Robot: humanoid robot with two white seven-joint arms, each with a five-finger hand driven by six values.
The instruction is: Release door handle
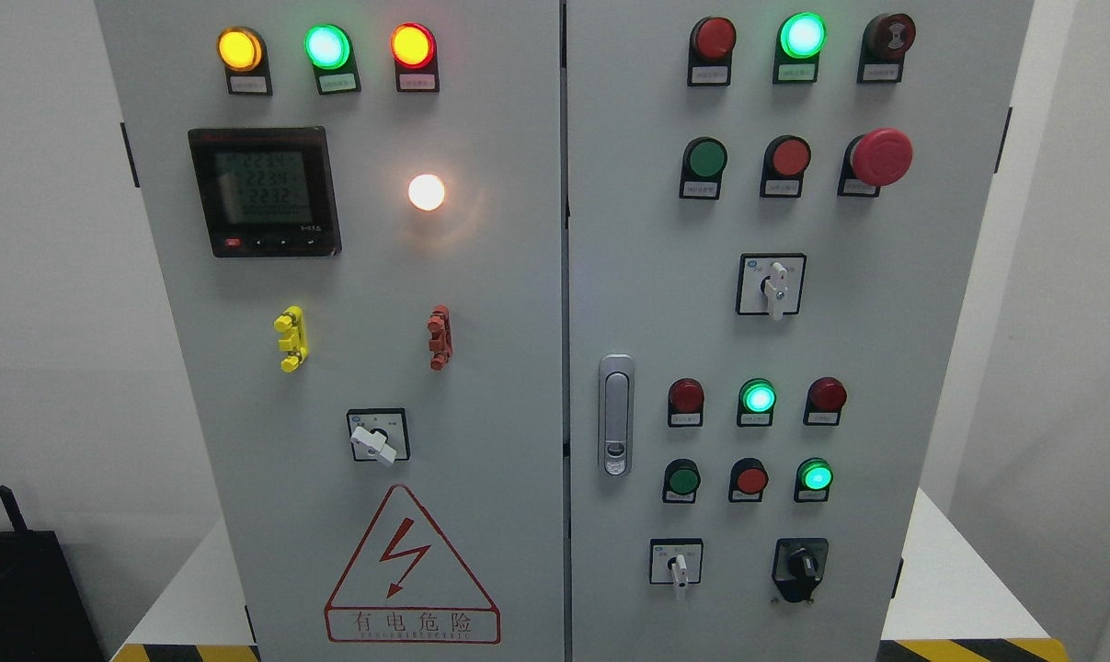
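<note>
A grey electrical cabinet with two doors fills the head view. The silver door handle (615, 414) sits upright and flush on the right door (628, 276), close to the centre seam. Nothing touches the handle. Both doors look shut along the seam. Neither of my hands nor any arm shows in the picture.
The left door (499, 303) carries indicator lamps, a black digital meter (264, 191), a rotary switch (376, 438) and a red warning triangle (411, 570). The right door has push buttons, a red emergency stop (880, 156) and rotary switches. A black object (21, 588) stands lower left.
</note>
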